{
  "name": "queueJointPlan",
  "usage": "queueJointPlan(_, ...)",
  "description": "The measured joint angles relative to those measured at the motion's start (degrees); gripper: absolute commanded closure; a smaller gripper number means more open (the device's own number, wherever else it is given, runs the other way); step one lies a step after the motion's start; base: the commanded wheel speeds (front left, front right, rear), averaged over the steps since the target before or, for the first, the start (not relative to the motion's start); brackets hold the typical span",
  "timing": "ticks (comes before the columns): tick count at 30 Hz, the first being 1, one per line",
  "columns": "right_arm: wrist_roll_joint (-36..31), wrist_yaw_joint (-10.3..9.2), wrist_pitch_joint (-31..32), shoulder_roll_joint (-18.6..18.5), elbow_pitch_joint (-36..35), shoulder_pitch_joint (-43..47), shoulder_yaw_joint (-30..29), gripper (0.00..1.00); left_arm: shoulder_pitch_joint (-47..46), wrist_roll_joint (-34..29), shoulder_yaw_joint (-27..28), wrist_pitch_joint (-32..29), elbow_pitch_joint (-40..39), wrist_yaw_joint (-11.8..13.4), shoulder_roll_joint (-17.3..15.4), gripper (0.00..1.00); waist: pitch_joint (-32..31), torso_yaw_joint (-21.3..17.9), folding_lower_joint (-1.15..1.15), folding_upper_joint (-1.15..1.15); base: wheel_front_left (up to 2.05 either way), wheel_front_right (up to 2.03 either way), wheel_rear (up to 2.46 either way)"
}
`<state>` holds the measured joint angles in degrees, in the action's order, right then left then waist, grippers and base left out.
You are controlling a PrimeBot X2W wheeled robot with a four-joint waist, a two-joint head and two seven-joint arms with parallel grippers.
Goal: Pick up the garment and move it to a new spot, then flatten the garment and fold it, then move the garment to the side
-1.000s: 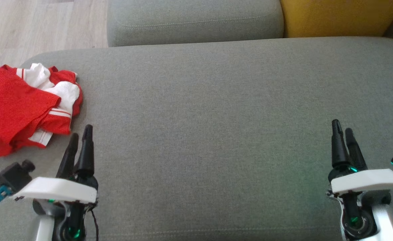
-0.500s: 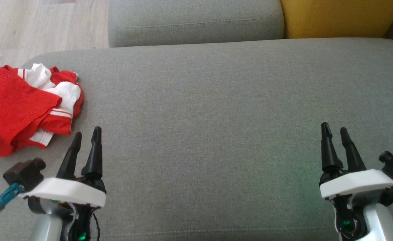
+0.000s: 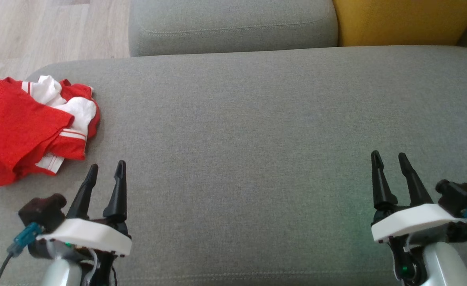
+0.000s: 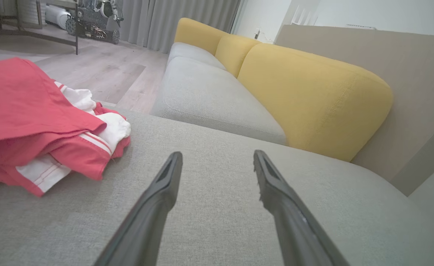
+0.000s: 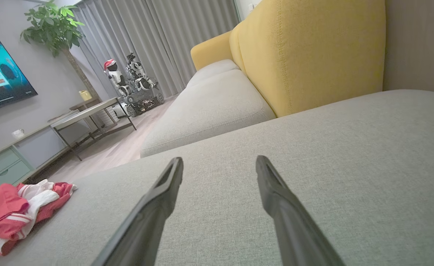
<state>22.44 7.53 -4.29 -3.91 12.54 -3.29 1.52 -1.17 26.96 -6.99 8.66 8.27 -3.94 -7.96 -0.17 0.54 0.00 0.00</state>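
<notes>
The garment [image 3: 22, 127] is a red piece with white panels and stripes, lying crumpled at the far left edge of the grey sofa cushion [image 3: 257, 119]. It also appears at the left of the left wrist view as the garment [image 4: 36, 122] and at the lower left of the right wrist view as the garment [image 5: 13, 210]. My left gripper [image 3: 107, 171] stands open just right of and below the garment, apart from it, with nothing between its fingers. My right gripper [image 3: 390, 159] is open and empty near the cushion's right front.
A second grey seat cushion [image 3: 233, 24] lies behind, with a yellow back cushion [image 3: 400, 20] to its right. Wooden floor [image 3: 38, 31] runs past the cushion's left end. Across the room are a low table [image 5: 87, 114], a small robot figure [image 5: 135, 85] and curtains.
Both grippers have drawn back toward the bottom of the head view and turned, so their fingers now show spread apart. The left one shifted slightly right, the right one slightly left. The garment has not moved.
</notes>
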Motion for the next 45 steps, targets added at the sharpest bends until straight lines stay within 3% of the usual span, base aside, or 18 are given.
queueJointPlan(27,-16.2,0.0,-1.0,0.9,0.2,0.0,0.3,0.0,0.0,-14.4,-1.6,4.2,3.1,0.5,-0.9,0.0,0.4,-0.1,0.0,0.0,0.0,0.0,0.0)
queueJointPlan(35,-18.3,0.0,-1.8,1.0,0.2,0.0,0.2,0.0,0.0,-18.0,-1.6,5.6,4.8,0.5,-0.9,0.0,0.6,0.0,0.0,0.0,0.0,0.0,0.0)
queueJointPlan(45,-15.2,0.0,-1.8,1.1,0.2,0.0,0.0,0.0,0.0,-17.5,-1.4,5.6,6.0,0.4,-0.7,0.0,0.7,-0.1,0.0,0.0,0.0,0.0,0.0)
